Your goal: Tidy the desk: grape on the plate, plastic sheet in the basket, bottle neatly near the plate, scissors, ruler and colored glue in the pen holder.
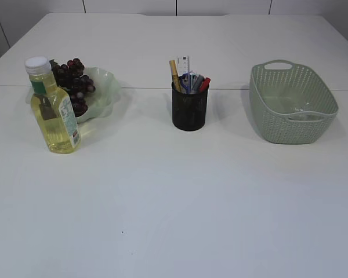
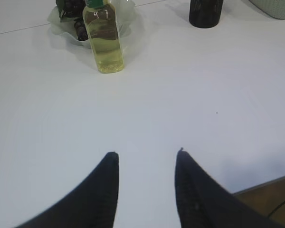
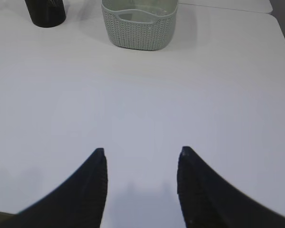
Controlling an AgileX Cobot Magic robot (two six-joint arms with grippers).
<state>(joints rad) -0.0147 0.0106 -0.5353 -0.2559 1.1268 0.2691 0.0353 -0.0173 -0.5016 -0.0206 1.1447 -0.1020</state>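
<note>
White tabletop (image 1: 180, 197) fills my exterior view, with pale wall panels behind its far edge. At far left a pale green, wavy-rimmed translucent plate (image 1: 107, 92) carries a bunch of dark purple grapes (image 1: 74, 84). Upright just in front of the plate and touching its near rim from my angle stands a clear plastic bottle of yellow liquid (image 1: 55, 110) with a white cap and green label.

Near the centre sits a black mesh pen holder (image 1: 189, 107). A transparent ruler (image 1: 185, 69), a tan stick-like item (image 1: 174, 75) and red- and blue-tipped pieces (image 1: 200, 84) poke out of its top; I cannot tell scissors from glue among them.

At right rests a sage green woven-pattern plastic basket (image 1: 293, 124) with handle cut-outs. A clear plastic sheet (image 1: 293, 107) shows faintly inside it.

Neither arm appears in the exterior view. From my left wrist camera, the left gripper (image 2: 147, 154) hangs over bare table close to the near edge, its two dark fingers (image 2: 102, 190) spread apart with nothing between them; the bottle, plate and pen holder lie well ahead. From my right wrist camera, the right gripper (image 3: 141, 151) also hovers over bare table, its fingers (image 3: 199, 190) parted and empty, with the basket and pen holder well ahead.
</note>
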